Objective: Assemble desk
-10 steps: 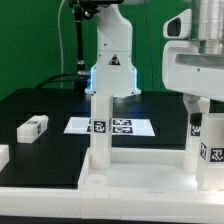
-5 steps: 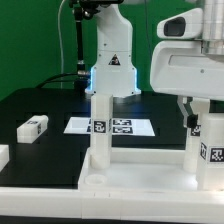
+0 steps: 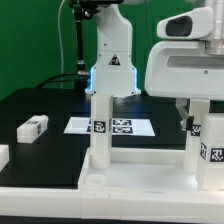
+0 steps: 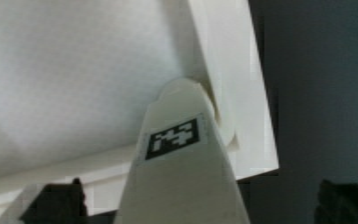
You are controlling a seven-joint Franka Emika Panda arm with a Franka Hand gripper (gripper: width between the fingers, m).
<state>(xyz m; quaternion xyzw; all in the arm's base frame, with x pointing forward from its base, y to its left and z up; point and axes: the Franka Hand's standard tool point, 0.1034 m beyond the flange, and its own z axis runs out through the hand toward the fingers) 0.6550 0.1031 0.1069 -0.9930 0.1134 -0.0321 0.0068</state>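
A black table [image 3: 40, 105] holds a partly built white desk, seen from a camera off the arm. The tabletop [image 3: 130, 180] lies upside down along the 6 o'clock edge of the exterior view, its raised rim forming a shallow tray. Three square legs stand upright in it: one [image 3: 100, 125] near the centre of the view, two more at about 4 o'clock, each carrying a small black-and-white tag. The space between them inside the rim shows only the tabletop's white underside.

The bulky white gripper [image 3: 195, 112] hangs at 3 o'clock, directly over the right-hand legs. Whether its fingers grip either leg cannot be told from here.

In the wrist view a tagged leg [image 4: 179, 160] rises between two dark fingertips [image 4: 60, 200] — they sit well apart, one on each side, with gaps visible, so the jaws look open and hold nothing.

A loose leg [image 3: 33, 127] lies flat at 9 o'clock, another white part [image 3: 3, 155] at the edge below it. The marker board [image 3: 112, 126] lies behind the centre leg, before the robot's base [image 3: 112, 65].
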